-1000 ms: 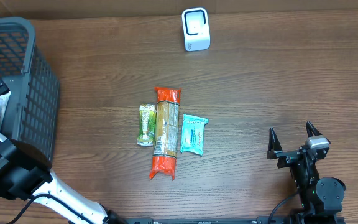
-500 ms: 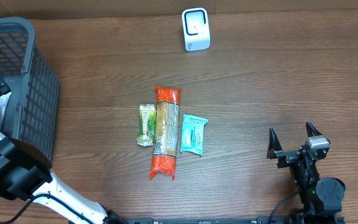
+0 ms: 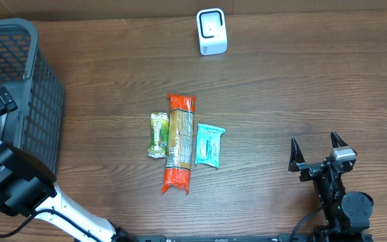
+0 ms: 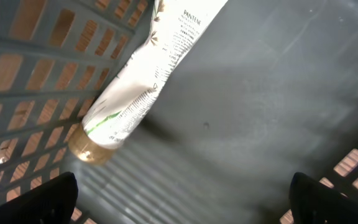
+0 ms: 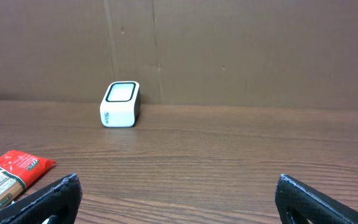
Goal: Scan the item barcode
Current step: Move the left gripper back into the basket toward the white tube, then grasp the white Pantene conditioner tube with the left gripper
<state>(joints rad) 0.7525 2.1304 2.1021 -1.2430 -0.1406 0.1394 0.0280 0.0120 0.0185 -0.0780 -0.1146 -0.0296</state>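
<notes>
Left arm (image 3: 19,191): was white with black joints.
Right arm (image 3: 345,200): was black, cabled.
Right gripper (image 3: 314,139): had black pointed fingers.

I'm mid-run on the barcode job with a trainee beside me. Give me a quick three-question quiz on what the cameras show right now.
1. Count: how many packets lie side by side at the middle of the table?
2. Pick one: what lies in the basket below the left gripper? A, a white tube; B, a tin can; C, a sponge.
3. True or false: the right gripper is shut on an item.

Key
1. Three: green packet, long orange pack, teal packet.
2. A.
3. False: it stands open and empty.
</notes>
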